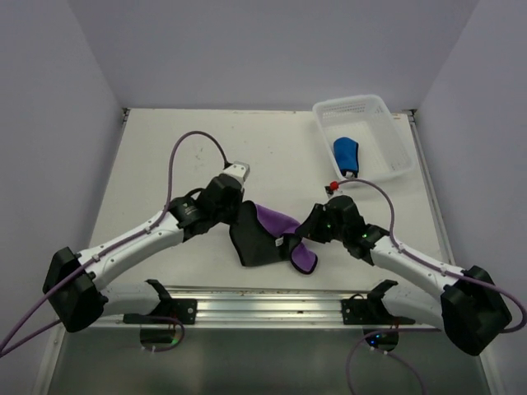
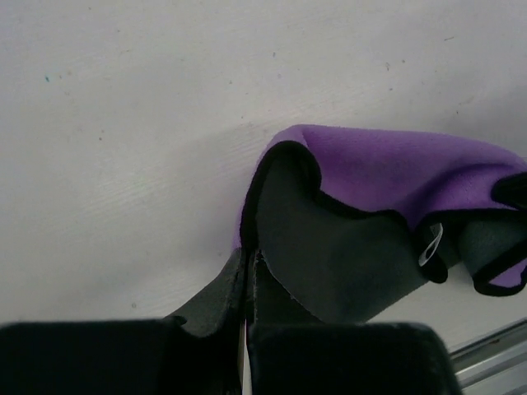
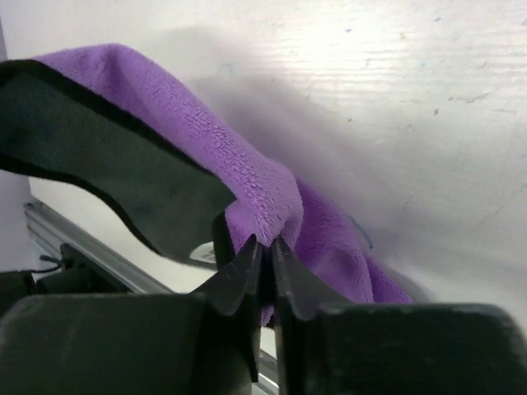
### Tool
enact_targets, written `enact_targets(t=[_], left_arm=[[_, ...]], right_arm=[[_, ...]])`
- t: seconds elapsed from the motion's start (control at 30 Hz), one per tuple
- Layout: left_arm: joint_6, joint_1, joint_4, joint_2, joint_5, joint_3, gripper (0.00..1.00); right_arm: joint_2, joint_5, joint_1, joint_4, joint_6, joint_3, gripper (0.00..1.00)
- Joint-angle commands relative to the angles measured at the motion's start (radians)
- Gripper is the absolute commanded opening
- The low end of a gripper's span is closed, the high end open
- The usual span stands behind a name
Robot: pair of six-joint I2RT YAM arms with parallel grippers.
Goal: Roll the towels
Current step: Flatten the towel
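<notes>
Top external, one blue towel [image 1: 347, 155], one purple towel [image 1: 277, 220] in left tool [image 1: 240, 222], right tool [image 1: 295, 244]

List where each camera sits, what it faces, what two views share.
Top external: above and behind, looking down on the table, basket, blue towel; both arms show.
Left wrist: on the left arm, facing the purple towel; left gripper clamps its grey edge.
Right wrist: on the right arm; right gripper pinches the same towel.
Shared: the purple towel, in all three.

No text, brand, number or sign can be read; the white tag [image 2: 430, 245] sewn to the purple towel [image 2: 395, 177] is too blurred.
</notes>
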Motion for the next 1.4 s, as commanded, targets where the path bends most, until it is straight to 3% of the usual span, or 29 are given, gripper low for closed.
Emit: enact_targets(t=[0.0, 0.07, 0.2, 0.47, 0.67, 0.83, 1.13, 1.37], left_arm=[[0.021, 0.033, 0.179, 0.061, 0.056, 0.015, 0.00], [0.029, 0.053, 0.209, 0.114, 0.072, 0.024, 0.00], [0.047, 0.079, 0.249, 0.173, 0.110, 0.056, 0.00], [0.061, 0.123, 0.285, 0.217, 0.153, 0.061, 0.00], [0.067, 0.136, 0.295, 0.198, 0.164, 0.041, 0.00], [0.070, 0.136, 0.301, 0.194, 0.176, 0.035, 0.00], [0.075, 0.136, 0.306, 0.196, 0.190, 0.034, 0.00], [0.078, 0.136, 0.301, 0.191, 0.185, 0.032, 0.00]], right_arm=[[0.057, -0.096, -0.084, 0.023, -0.011, 0.044, 0.25], [0.136, -0.073, -0.128, -0.089, -0.047, 0.122, 0.51], [0.140, 0.063, -0.138, -0.220, -0.129, 0.252, 0.58], [0.051, 0.257, -0.136, -0.404, -0.259, 0.460, 0.56], [0.056, 0.066, -0.123, -0.398, -0.322, 0.414, 0.44], [0.072, -0.016, -0.113, -0.402, -0.338, 0.325, 0.42], [0.134, 0.002, 0.031, -0.375, -0.361, 0.242, 0.46], [0.234, 0.034, 0.060, -0.310, -0.355, 0.210, 0.44]])
